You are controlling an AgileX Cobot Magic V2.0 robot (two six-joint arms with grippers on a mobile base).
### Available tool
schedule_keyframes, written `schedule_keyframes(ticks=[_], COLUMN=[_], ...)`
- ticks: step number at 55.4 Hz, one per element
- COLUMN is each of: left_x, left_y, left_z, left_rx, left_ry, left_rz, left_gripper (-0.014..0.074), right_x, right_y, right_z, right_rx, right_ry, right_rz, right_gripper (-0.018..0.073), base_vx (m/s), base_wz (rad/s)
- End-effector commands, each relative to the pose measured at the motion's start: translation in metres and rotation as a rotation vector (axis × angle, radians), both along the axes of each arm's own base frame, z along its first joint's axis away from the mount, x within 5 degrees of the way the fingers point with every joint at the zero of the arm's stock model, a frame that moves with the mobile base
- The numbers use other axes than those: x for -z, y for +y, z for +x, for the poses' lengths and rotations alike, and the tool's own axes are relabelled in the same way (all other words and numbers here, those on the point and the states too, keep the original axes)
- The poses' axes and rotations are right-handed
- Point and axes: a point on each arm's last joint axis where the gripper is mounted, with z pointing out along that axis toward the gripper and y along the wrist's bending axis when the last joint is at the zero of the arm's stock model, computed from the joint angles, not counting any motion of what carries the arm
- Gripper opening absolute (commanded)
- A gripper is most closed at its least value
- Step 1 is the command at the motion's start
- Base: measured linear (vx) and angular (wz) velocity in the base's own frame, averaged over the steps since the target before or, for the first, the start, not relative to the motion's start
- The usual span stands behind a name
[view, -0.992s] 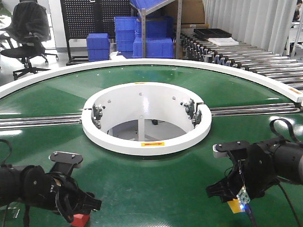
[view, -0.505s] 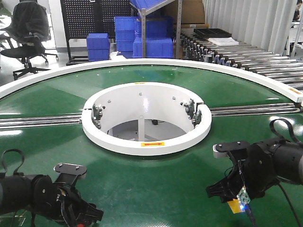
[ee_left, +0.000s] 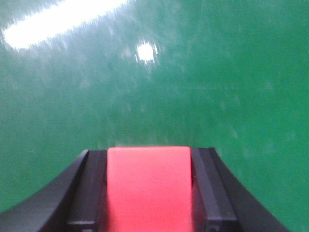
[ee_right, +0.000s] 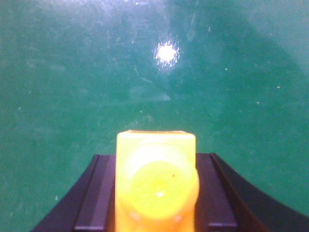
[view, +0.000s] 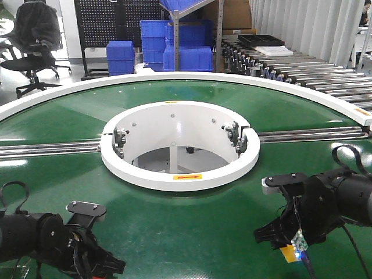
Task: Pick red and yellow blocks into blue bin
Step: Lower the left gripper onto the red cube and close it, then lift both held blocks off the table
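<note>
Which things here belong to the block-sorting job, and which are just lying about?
Job: red cube in left gripper; yellow brick in right gripper; no blue bin in view.
Lying about: blue crates, office chair, black tray.

**Wide front, close wrists**

The front camera looks from the robot's own side across the green turntable (view: 192,232) toward the blue crates (view: 186,55). Both wrist cameras face that surface from very close. The right one's yellow brick (ee_right: 156,183) also shows in the front view.
</note>
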Motion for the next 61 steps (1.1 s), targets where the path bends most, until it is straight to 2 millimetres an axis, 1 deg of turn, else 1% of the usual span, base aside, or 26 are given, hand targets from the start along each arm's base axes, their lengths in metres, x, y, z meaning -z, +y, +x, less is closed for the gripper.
schedule_keyframes(ticks=[1,5,7,8,9,13,17,18,20,22,24,25,26,28,29,30,32,36,37,38,39,40,47,51,55,61], left_x=[-0.055,-0.079,-0.095,-0.105,-0.112,-0.140,-0.167,-0.175,-0.188,-0.198,-0.208,-0.212,-0.214,-0.219,-0.220,-0.221,-0.221,-0.217,-0.218,-0.215,-0.216,-0.213,-0.206,-0.200,-0.195,-0.195], left_y=[-0.001,0.001,0.003,0.004,0.005,0.009,0.015,0.017,0.020,0.023,0.026,0.027,0.029,0.032,0.034,0.036,0.039,0.047,0.050,0.051,0.053,0.055,0.065,0.069,0.072,0.074], left_z=[-0.002,-0.008,-0.013,-0.017,-0.019,-0.035,-0.053,-0.059,-0.069,-0.078,-0.089,-0.093,-0.098,-0.110,-0.115,-0.123,-0.133,-0.158,-0.165,-0.170,-0.177,-0.181,-0.214,-0.228,-0.237,-0.243], left_rx=[-0.003,-0.001,-0.001,-0.001,0.000,0.011,0.026,0.030,0.037,0.040,0.038,0.034,0.029,0.016,0.012,0.007,-0.002,-0.023,-0.030,-0.035,-0.037,-0.041,-0.052,-0.053,-0.054,-0.057], left_ry=[-0.165,-0.237,-0.281,-0.309,-0.327,-0.395,-0.457,-0.479,-0.516,-0.540,-0.574,-0.586,-0.592,-0.615,-0.625,-0.638,-0.659,-0.727,-0.753,-0.768,-0.796,-0.814,-0.928,-0.946,-0.965,-0.996], left_rz=[-0.049,-0.062,-0.075,-0.082,-0.086,-0.093,-0.089,-0.088,-0.083,-0.081,-0.091,-0.097,-0.105,-0.123,-0.129,-0.137,-0.149,-0.180,-0.191,-0.197,-0.205,-0.209,-0.238,-0.245,-0.250,-0.259], left_gripper=[-0.0003,-0.0001,-0.0001,-0.0001,-0.0001,-0.0001,-0.0001,-0.0001,-0.0001,-0.0001,-0.0001,-0.0001,-0.0001,-0.0001,-0.0001,-0.0001,-0.0001,-0.0001,-0.0001,-0.0001,-0.0001,-0.0001,-0.0001,-0.0001,-0.0001,-0.0001], right_x=[-0.046,-0.063,-0.072,-0.079,-0.081,-0.105,-0.128,-0.128,-0.137,-0.141,-0.153,-0.151,-0.156,-0.151,-0.155,-0.152,-0.156,-0.156,-0.152,-0.152,-0.154,-0.150,-0.144,-0.138,-0.135,-0.133], right_y=[-0.003,-0.005,-0.005,-0.006,-0.006,-0.008,-0.011,-0.012,-0.013,-0.015,-0.017,-0.018,-0.019,-0.020,-0.022,-0.022,-0.024,-0.028,-0.029,-0.030,-0.031,-0.032,-0.040,-0.043,-0.046,-0.048], right_z=[-0.005,-0.012,-0.016,-0.020,-0.021,-0.034,-0.052,-0.054,-0.065,-0.075,-0.090,-0.096,-0.104,-0.113,-0.125,-0.128,-0.146,-0.176,-0.179,-0.188,-0.197,-0.203,-0.248,-0.263,-0.278,-0.290], right_rx=[-0.039,-0.038,-0.038,-0.037,-0.037,-0.035,-0.037,-0.038,-0.041,-0.045,-0.048,-0.050,-0.052,-0.055,-0.056,-0.056,-0.057,-0.054,-0.054,-0.052,-0.051,-0.051,-0.052,-0.055,-0.059,-0.063], right_ry=[-0.148,-0.187,-0.209,-0.224,-0.229,-0.291,-0.367,-0.372,-0.414,-0.450,-0.517,-0.527,-0.568,-0.584,-0.626,-0.633,-0.696,-0.792,-0.789,-0.809,-0.837,-0.841,-0.933,-0.968,-1.010,-1.048], right_rz=[-0.010,-0.004,-0.001,0.002,0.002,0.012,0.024,0.024,0.031,0.036,0.047,0.051,0.057,0.064,0.074,0.078,0.097,0.136,0.138,0.148,0.156,0.158,0.170,0.168,0.164,0.156], right_gripper=[-0.0011,-0.0011,-0.0011,-0.0011,-0.0011,-0.0011,-0.0011,-0.0011,-0.0011,-0.0011,-0.0011,-0.0011,-0.0011,-0.0011,-0.0011,-0.0011,-0.0011,-0.0011,-0.0011,-0.0011,-0.0011,-0.0011,-0.0011,-0.0011,-0.0011,-0.0011], base_vx=[0.00,0.00,0.00,0.00,0.00,0.00,0.00,0.00,0.00,0.00,0.00,0.00,0.00,0.00,0.00,0.00,0.00,0.00,0.00,0.00,0.00,0.00,0.00,0.00,0.00,0.00], base_wz=[0.00,0.00,0.00,0.00,0.00,0.00,0.00,0.00,0.00,0.00,0.00,0.00,0.00,0.00,0.00,0.00,0.00,0.00,0.00,0.00,0.00,0.00,0.00,0.00,0.00,0.00])
